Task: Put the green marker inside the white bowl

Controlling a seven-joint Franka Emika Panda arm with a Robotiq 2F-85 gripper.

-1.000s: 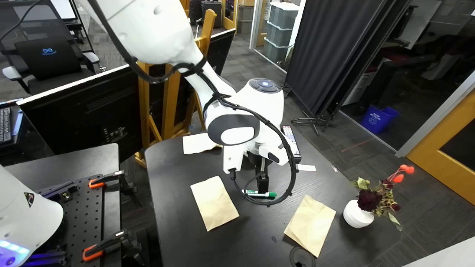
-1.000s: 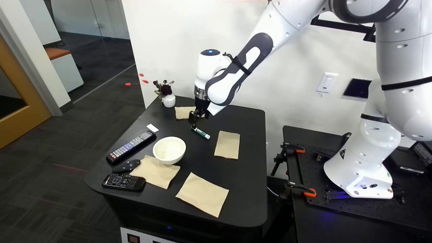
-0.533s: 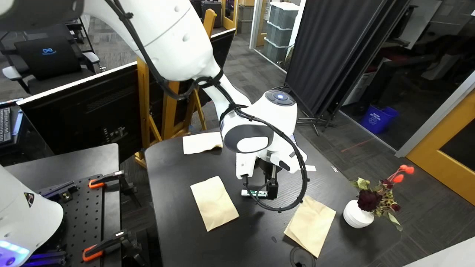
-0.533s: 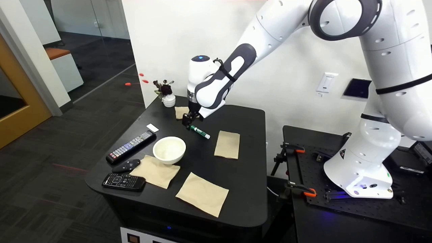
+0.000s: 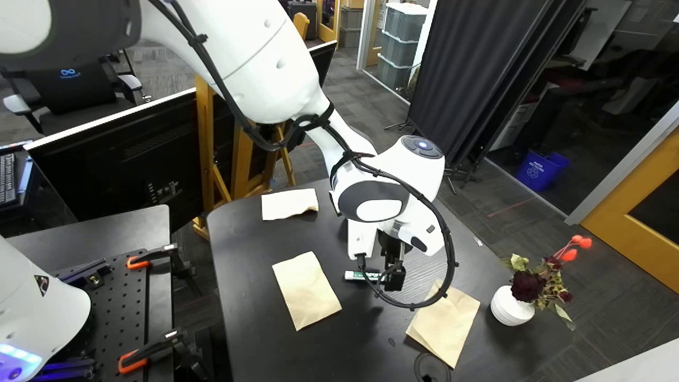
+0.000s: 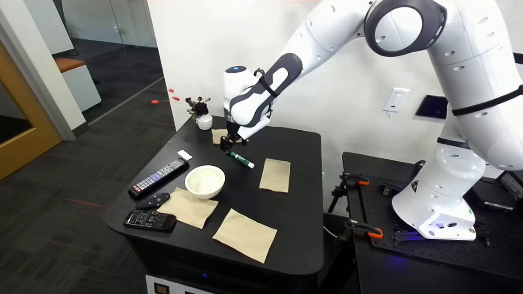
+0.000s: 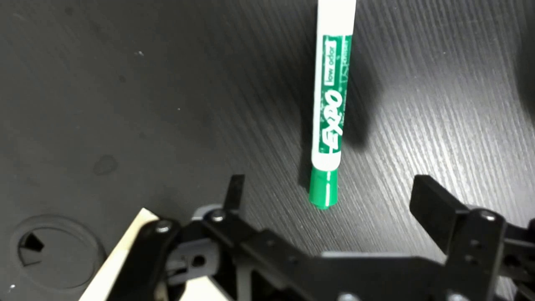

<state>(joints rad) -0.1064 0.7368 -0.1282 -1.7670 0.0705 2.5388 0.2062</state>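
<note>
Over the past second we watched the gripper (image 7: 327,179) slide along the line of the green marker (image 7: 332,96), from its barrel to its capped end, with the arm (image 5: 281,79) swinging the same way. Where the green cap (image 7: 324,188) had stuck out past the gripper a second earlier, in an exterior view we now saw only the barrel and its white tail, with the cap hidden behind the gripper. Most of that shift came in the first half of the second; after that the change was slight. The marker itself had not budged: it lay on the dark table (image 6: 298,220), with the white bowl (image 6: 205,183) near it on one side and a sheet of brown paper (image 6: 275,175) on the other. The jaws stood spread wide and held nothing; the wrist view gave us one fingertip (image 7: 434,209) on either side of the cap, with a gap both ways. We could not tell how high they hung over the table. For the task, we read this as lining up rather than grasping: the pick was not made, and the bowl's turn was a step away. The jaws faced the right way, across the marker's width, but we judged that a move back toward the middle of the barrel, then down, would give a steadier hold. A pinch on the cap alone, we thought, might let the barrel droop or work the cap loose.
</note>
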